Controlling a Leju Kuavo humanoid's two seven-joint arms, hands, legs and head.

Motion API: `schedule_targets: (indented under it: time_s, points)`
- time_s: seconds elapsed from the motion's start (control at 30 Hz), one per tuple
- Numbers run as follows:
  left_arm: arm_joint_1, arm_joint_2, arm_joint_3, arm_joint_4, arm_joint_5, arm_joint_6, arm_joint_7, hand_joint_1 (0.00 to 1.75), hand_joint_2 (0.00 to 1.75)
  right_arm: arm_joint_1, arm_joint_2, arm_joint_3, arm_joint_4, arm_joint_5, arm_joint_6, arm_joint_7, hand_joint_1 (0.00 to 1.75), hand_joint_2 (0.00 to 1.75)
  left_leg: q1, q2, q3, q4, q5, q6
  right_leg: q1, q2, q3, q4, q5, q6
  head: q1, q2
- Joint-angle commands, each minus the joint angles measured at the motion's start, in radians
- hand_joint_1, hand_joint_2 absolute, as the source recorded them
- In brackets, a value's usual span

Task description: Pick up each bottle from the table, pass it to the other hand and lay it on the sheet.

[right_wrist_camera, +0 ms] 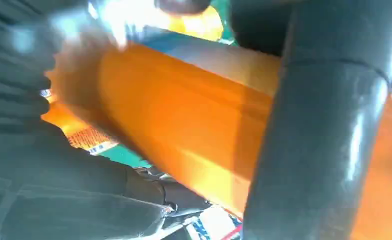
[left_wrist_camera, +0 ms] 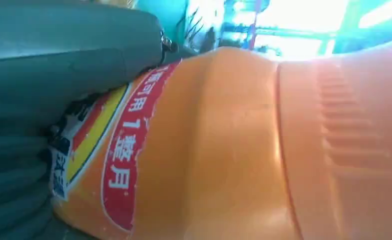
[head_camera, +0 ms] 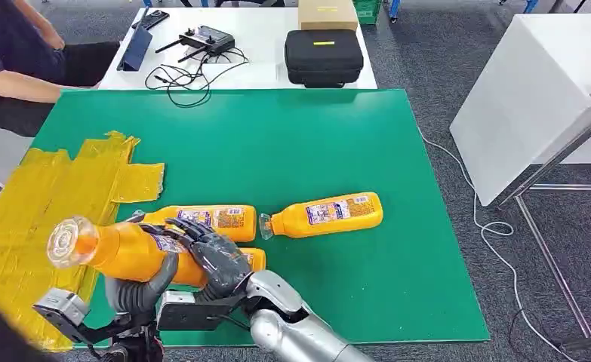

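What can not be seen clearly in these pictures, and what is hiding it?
- Third bottle, head view: mostly hidden behind the held bottle and the right hand.
- Left hand, head view: its fingers lie under the held bottle, so the grip is unclear.
- Right wrist view: blurred; the label text is unreadable.
- Yellow sheet: cut off by the left edge.
- Person: cut off by the top-left corner.

Third bottle (head_camera: pixel 253 258) mostly hidden behind right hand (head_camera: pixel 215 256), perhaps touching the held bottle (head_camera: pixel 126 253)
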Motion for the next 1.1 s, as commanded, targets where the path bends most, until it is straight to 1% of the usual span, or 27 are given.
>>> schedule_targets:
  time_s: [0.03,0.07,0.13,0.17,0.27,0.4,0.43,0.47,0.5,0.53,0.57,0.6,0.63,0.67,0.7,0.73,0.77,0.8,0.83,0.87,0.9,0.93,0.97,1.0,1.03,1.07,1.1]
  points:
    - [-0.05,0.039,0.185,-0.082,-0.355,0.288,-0.002,1.75,1.75,0.044,-0.095,-0.16,-0.113,-0.011,0.021,-0.067,0.0,0.0,0.0,-0.002,0.005,-0.002,-0.001,0.0,0.0,-0.004,0.006,-0.001,-0.002,0.0,0.0,0.0]
    - [-0.063,0.056,0.217,-0.081,-0.408,0.34,0.001,1.75,1.75,0.053,-0.118,-0.18,-0.145,-0.019,0.029,-0.074,0.0,0.0,0.001,-0.002,0.003,-0.001,0.0,0.0,0.001,-0.003,0.004,-0.001,-0.001,0.0,0.0,0.0]
    - [-0.077,0.059,0.257,-0.077,-0.415,0.307,0.003,1.75,1.75,0.071,-0.139,-0.202,-0.19,-0.015,0.059,-0.079,0.0,0.0,0.001,-0.004,0.003,-0.002,0.0,0.0,0.001,-0.005,0.005,-0.002,-0.001,0.0,0.0,0.0]
    - [-0.077,0.059,0.257,-0.077,-0.415,0.307,0.003,1.75,1.75,0.071,-0.139,-0.202,-0.19,-0.015,0.059,-0.079,0.0,0.0,0.0,-0.002,0.001,-0.001,0.0,0.0,0.0,-0.003,0.002,-0.001,0.0,0.0,0.0,0.0]
    - [-0.074,0.047,0.249,-0.075,-0.419,0.307,0.0,1.75,1.75,0.073,-0.132,-0.198,-0.188,-0.008,0.058,-0.077,0.0,0.0,0.0,-0.002,0.005,-0.001,-0.001,0.0,0.0,-0.004,0.006,-0.001,-0.001,0.001,0.0,0.0]
    - [-0.073,0.044,0.247,-0.074,-0.422,0.307,-0.001,1.75,1.75,0.074,-0.129,-0.197,-0.187,-0.006,0.057,-0.075,0.0,0.0,0.0,-0.002,0.002,-0.001,0.0,0.0,0.0,-0.003,0.003,-0.001,-0.001,0.0,0.0,0.0]
    - [-0.073,0.044,0.247,-0.074,-0.422,0.307,-0.001,1.75,1.75,0.074,-0.129,-0.197,-0.187,-0.006,0.057,-0.075,0.0,0.0,0.0,-0.002,0.005,-0.001,-0.001,0.0,0.0,-0.004,0.006,-0.001,-0.002,0.001,0.0,0.0]
    - [-0.084,0.05,0.265,-0.061,-0.514,0.427,-0.002,1.75,1.75,0.078,-0.131,-0.221,-0.191,-0.02,0.052,-0.087,0.0,0.0,0.0,-0.001,0.003,-0.001,-0.001,0.0,0.0,-0.003,0.004,-0.001,-0.001,0.0,0.0,0.0]
    - [-0.1,0.079,0.277,-0.038,-0.567,0.512,-0.002,1.75,1.75,0.087,-0.145,-0.234,-0.209,-0.032,0.062,-0.096,0.0,0.0,0.0,-0.002,0.005,-0.001,-0.001,0.0,0.0,-0.004,0.006,-0.001,-0.002,0.0,0.0,0.0]
    - [-0.123,0.107,0.294,0.0,-0.609,0.572,-0.001,1.75,1.75,0.097,-0.16,-0.245,-0.232,-0.037,0.074,-0.099,0.0,0.0,0.0,-0.002,0.003,-0.001,0.0,0.0,0.0,-0.004,0.004,-0.001,-0.001,0.0,0.0,0.0]
    - [-0.168,0.095,0.402,0.047,-0.711,0.572,-0.043,1.75,1.75,0.112,-0.176,-0.26,-0.262,-0.042,0.088,-0.104,0.0,0.0,0.0,-0.003,0.005,-0.002,-0.001,0.0,0.0,-0.005,0.006,-0.001,-0.002,0.0,0.0,0.0]
    - [-0.203,0.105,0.454,0.087,-0.777,0.572,-0.052,1.75,1.75,0.122,-0.185,-0.269,-0.277,-0.046,0.092,-0.109,0.0,0.0,0.0,-0.003,0.004,-0.002,0.0,0.0,0.0,-0.004,0.004,-0.002,-0.001,0.0,0.0,0.0]
    - [-0.244,0.102,0.525,0.133,-0.89,0.572,-0.052,1.75,1.75,0.131,-0.192,-0.274,-0.29,-0.048,0.098,-0.111,0.0,0.0,0.0,-0.003,0.006,-0.003,0.0,0.0,0.001,-0.005,0.007,-0.002,-0.001,0.0,0.0,0.0]
    - [-0.259,0.107,0.538,0.15,-0.92,0.572,-0.052,1.75,1.75,0.133,-0.195,-0.275,-0.293,-0.048,0.1,-0.112,0.0,0.0,0.0,-0.003,0.005,-0.003,0.001,0.0,0.0,-0.005,0.005,-0.002,-0.001,0.0,0.0,0.0]
    - [-0.315,0.084,0.653,0.172,-1.179,0.572,-0.052,1.75,1.75,0.139,-0.199,-0.275,-0.299,-0.049,0.106,-0.115,0.0,0.0,0.0,-0.004,0.006,-0.003,0.001,-0.001,0.0,-0.006,0.007,-0.002,-0.001,0.0,0.0,0.0]
    - [-0.347,0.071,0.71,0.192,-1.309,0.572,-0.052,1.75,1.75,0.141,-0.199,-0.273,-0.297,-0.048,0.105,-0.114,0.0,0.0,0.0,-0.004,0.004,-0.002,0.001,0.0,0.0,-0.005,0.005,-0.001,-0.001,0.0,0.0,0.0]
    - [-0.378,0.067,0.748,0.238,-1.396,0.572,-0.052,1.75,1.75,0.144,-0.198,-0.27,-0.296,-0.045,0.101,-0.113,0.0,0.0,0.0,-0.005,0.005,-0.002,0.001,0.0,0.0,-0.007,0.006,-0.002,-0.001,0.0,0.0,0.0]
    - [-0.403,0.072,0.763,0.285,-1.485,0.572,-0.017,1.75,1.75,0.146,-0.198,-0.266,-0.294,-0.041,0.097,-0.111,0.0,0.0,0.001,-0.002,0.003,-0.001,0.001,-0.001,0.001,-0.004,0.004,-0.001,0.0,0.0,-0.001,0.0]
    - [-0.403,0.085,0.737,0.304,-1.524,0.572,0.024,1.75,1.75,0.147,-0.197,-0.265,-0.294,-0.042,0.099,-0.111,0.0,0.0,0.0,-0.002,0.003,-0.002,0.001,-0.001,0.0,-0.003,0.003,-0.001,0.0,0.0,0.0,0.0]
    - [-0.396,0.123,0.643,0.341,-1.581,0.572,0.131,1.75,1.75,0.149,-0.199,-0.263,-0.295,-0.044,0.099,-0.111,0.0,0.0,0.0,-0.003,0.004,-0.002,0.001,-0.001,0.0,-0.005,0.005,-0.002,0.0,0.0,0.0,0.0]
    - [-0.385,0.212,0.437,0.412,-1.592,0.572,0.326,1.75,1.75,0.152,-0.203,-0.26,-0.298,-0.044,0.098,-0.11,0.0,0.0,0.0,-0.003,0.004,-0.002,0.002,-0.002,-0.001,-0.004,0.004,-0.001,0.0,0.0,0.0,0.0]
    - [-0.388,0.253,0.334,0.447,-1.592,0.572,0.415,1.75,1.75,0.153,-0.204,-0.258,-0.3,-0.045,0.099,-0.11,0.0,0.0,0.0,-0.006,0.005,-0.003,0.002,-0.002,-0.001,-0.007,0.006,-0.001,-0.001,0.0,0.0,0.0]
    - [-0.409,0.292,0.234,0.523,-1.592,0.572,0.495,1.75,1.75,0.156,-0.207,-0.258,-0.304,-0.047,0.102,-0.111,0.0,0.0,0.0,-0.005,0.004,-0.002,0.002,-0.002,0.0,-0.006,0.005,-0.001,-0.001,0.0,-0.001,0.0]
    - [-0.43,0.315,0.16,0.572,-1.592,0.572,0.555,1.75,1.75,0.161,-0.21,-0.257,-0.311,-0.047,0.104,-0.11,0.0,0.0,0.0,-0.006,0.006,-0.003,0.002,-0.002,0.0,-0.008,0.007,-0.001,-0.002,0.0,0.0,0.0]
    - [-0.445,0.331,0.105,0.612,-1.592,0.572,0.591,1.75,1.75,0.164,-0.212,-0.255,-0.316,-0.044,0.102,-0.108,0.0,0.0,0.0,-0.009,0.003,-0.002,0.003,-0.002,0.0,-0.01,0.004,0.0,-0.001,0.0,0.0,0.0]
    - [-0.453,0.335,0.087,0.632,-1.592,0.572,0.599,1.75,1.75,0.166,-0.214,-0.255,-0.319,-0.043,0.102,-0.108,0.0,0.0,0.0,-0.009,0.005,-0.002,0.002,-0.002,0.0,-0.012,0.006,-0.001,-0.002,0.0,0.0,0.0]
    - [-0.484,0.362,-0.027,0.699,-1.556,0.572,0.664,1.75,1.75,0.175,-0.224,-0.238,-0.342,-0.049,0.096,-0.099,0.0,0.0,0.0,-0.008,0.003,-0.002,0.002,-0.002,0.0,-0.009,0.004,0.0,-0.001,0.0,0.0,0.0]
